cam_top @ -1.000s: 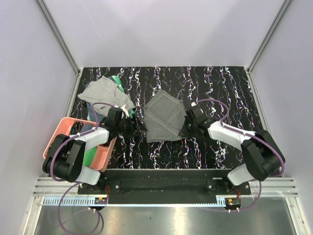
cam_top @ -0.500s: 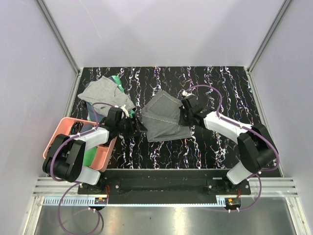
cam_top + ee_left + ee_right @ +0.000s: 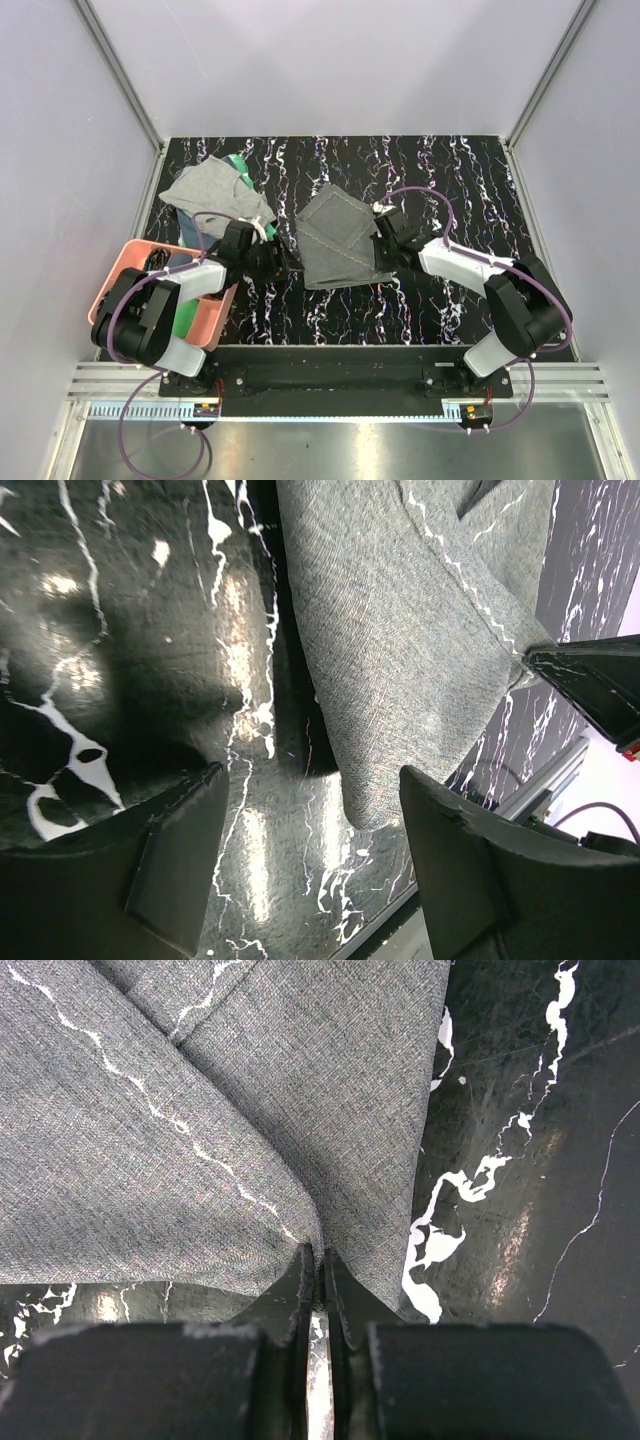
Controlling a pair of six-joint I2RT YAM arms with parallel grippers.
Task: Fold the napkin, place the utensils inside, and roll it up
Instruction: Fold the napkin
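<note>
- Right jaws: closed narrow, pinching a doubled corner of the napkin (image 3: 200, 1110).
- Left jaws: wide, empty, just beside the napkin's near-left edge on the bench (image 3: 450, 170).
- The pinched corner has been shifted away from the bases over the last second. Folding is judged unfinished.

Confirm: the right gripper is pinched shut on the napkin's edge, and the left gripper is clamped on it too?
Not quite: the left wrist view shows the left gripper open, clamping nothing. The right gripper is indeed pinched shut on the edge of the napkin.
</note>
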